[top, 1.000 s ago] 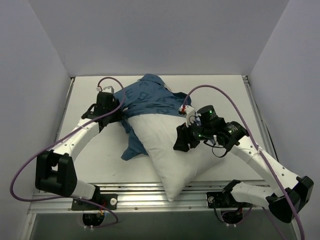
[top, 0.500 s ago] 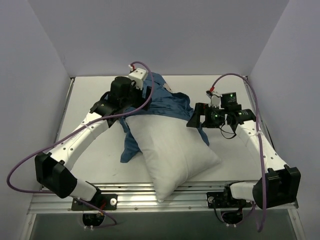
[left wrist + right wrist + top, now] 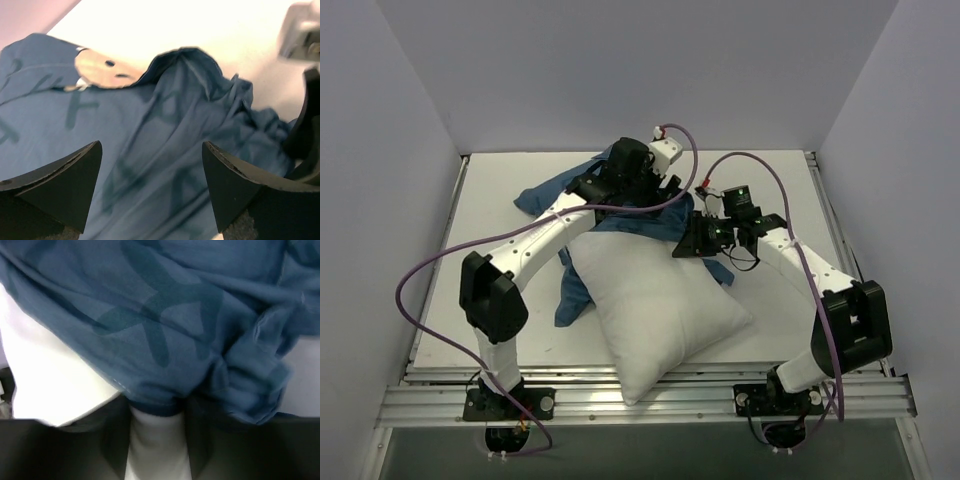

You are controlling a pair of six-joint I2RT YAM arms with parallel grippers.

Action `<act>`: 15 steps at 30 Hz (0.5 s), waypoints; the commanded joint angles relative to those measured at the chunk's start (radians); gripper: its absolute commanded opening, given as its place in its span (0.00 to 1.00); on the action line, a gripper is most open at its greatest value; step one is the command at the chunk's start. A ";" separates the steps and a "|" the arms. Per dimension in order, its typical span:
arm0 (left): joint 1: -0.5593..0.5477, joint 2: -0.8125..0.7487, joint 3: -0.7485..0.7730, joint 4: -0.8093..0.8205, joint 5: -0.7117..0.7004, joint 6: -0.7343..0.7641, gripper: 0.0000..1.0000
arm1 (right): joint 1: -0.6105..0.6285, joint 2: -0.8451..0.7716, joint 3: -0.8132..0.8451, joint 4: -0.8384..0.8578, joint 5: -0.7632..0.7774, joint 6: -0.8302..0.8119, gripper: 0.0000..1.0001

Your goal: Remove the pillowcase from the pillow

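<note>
The white pillow (image 3: pixel 655 305) lies slantwise mid-table, its far end still inside the dark-blue pillowcase (image 3: pixel 555 190). The cover is bunched at the back, and a flap hangs by the pillow's left side. My left gripper (image 3: pixel 662 197) hovers open over the bunched fabric. In the left wrist view the lettered pillowcase (image 3: pixel 150 130) fills the space between its wide-apart fingers (image 3: pixel 60 185), untouched. My right gripper (image 3: pixel 692 243) is at the pillow's far right corner. There its dark fingers (image 3: pixel 112 440) pinch a fold of white pillow (image 3: pixel 157 450) just under the blue hem (image 3: pixel 155 407).
Grey walls close in the white table (image 3: pixel 490 270) on the left, back and right. An aluminium rail (image 3: pixel 650 395) runs along the near edge. Purple cables loop from both arms. The right arm's black body (image 3: pixel 305 130) shows at the left wrist view's right edge.
The left arm swung right across the cover's far end and its jaws opened. The right gripper opened, moved left to the pillow's corner and closed on it. The pillow slid slightly left.
</note>
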 commanded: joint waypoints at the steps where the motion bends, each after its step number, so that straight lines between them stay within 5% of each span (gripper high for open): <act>1: -0.022 0.066 0.118 -0.093 0.032 0.059 0.89 | 0.049 0.019 -0.021 0.024 0.027 -0.009 0.19; 2: -0.025 0.075 0.146 -0.126 0.032 0.067 0.89 | 0.051 0.001 -0.024 0.030 0.039 -0.008 0.01; 15: -0.039 0.171 0.239 -0.278 0.173 0.093 0.85 | 0.070 -0.071 0.025 -0.012 0.127 -0.072 0.00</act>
